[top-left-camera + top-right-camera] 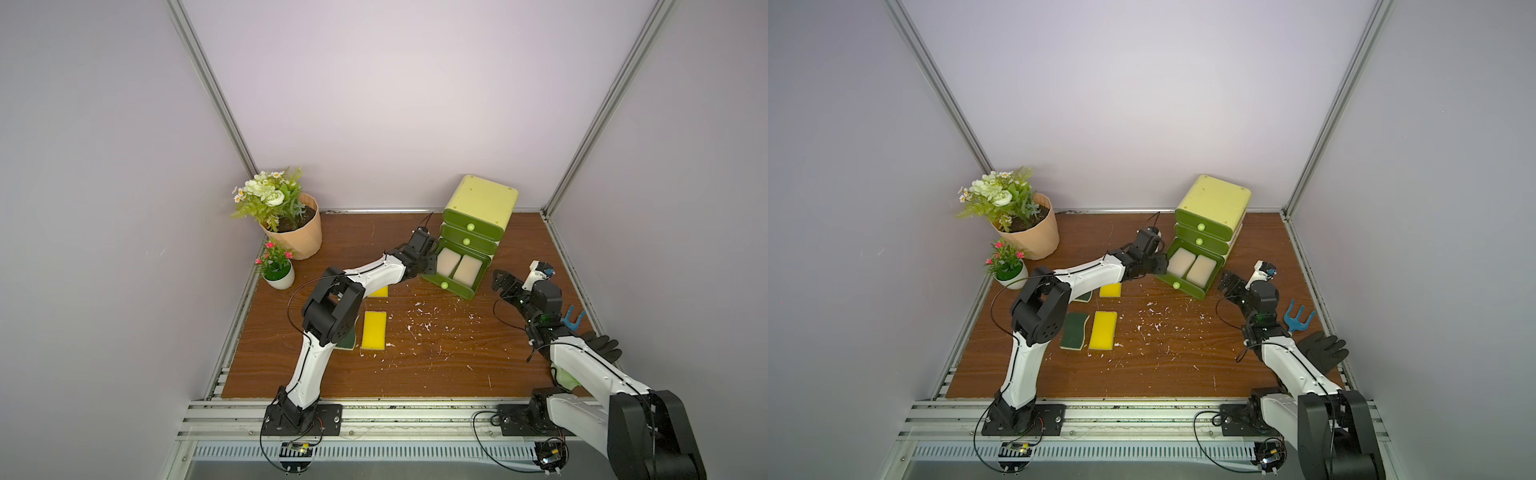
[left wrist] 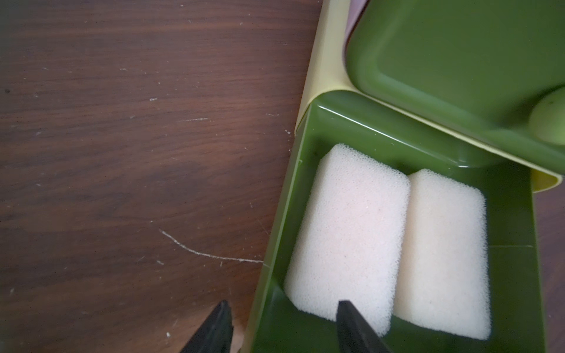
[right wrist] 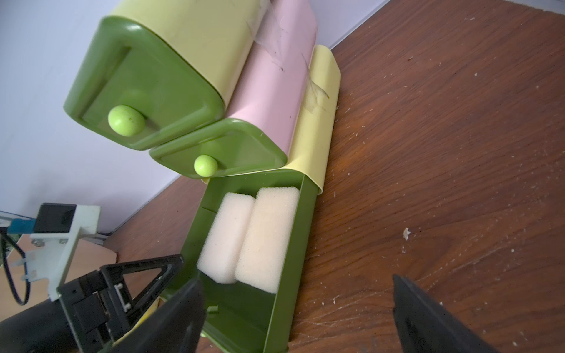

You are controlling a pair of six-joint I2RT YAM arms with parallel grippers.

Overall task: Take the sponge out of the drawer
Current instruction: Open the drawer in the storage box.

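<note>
Brown wood surface (image 1: 415,374), scattered with pale crumbs. A three-drawer cabinet (image 1: 482,199) stands at the back, right of centre, with its top two drawers shut. The left arm (image 1: 313,365) rises from the front rail, elbow bent high over the left half, and its forearm runs toward the cabinet, wrist at the open drawer's left side. The right arm (image 1: 582,361) lies low along the right edge, wrist turned toward the drawer's right front corner. The bottom drawer (image 1: 457,290) stands well open. Inside it two pale sponges lie flat, side by side and touching: the first sponge (image 2: 348,232) on the left arm's side, the second sponge (image 2: 443,253) beyond it. A yellow sponge (image 1: 373,329) lies on the surface by the left elbow, well apart from the drawer. The left fingers (image 2: 354,330) are spread, straddling the drawer's left wall. One tip is outside over bare wood, the other inside over the first sponge's near corner; contact with the foam cannot be told, and nothing is pinched. The right fingers (image 3: 428,321) are spread wide and empty, just beside the drawer, clear of both sponges.
</note>
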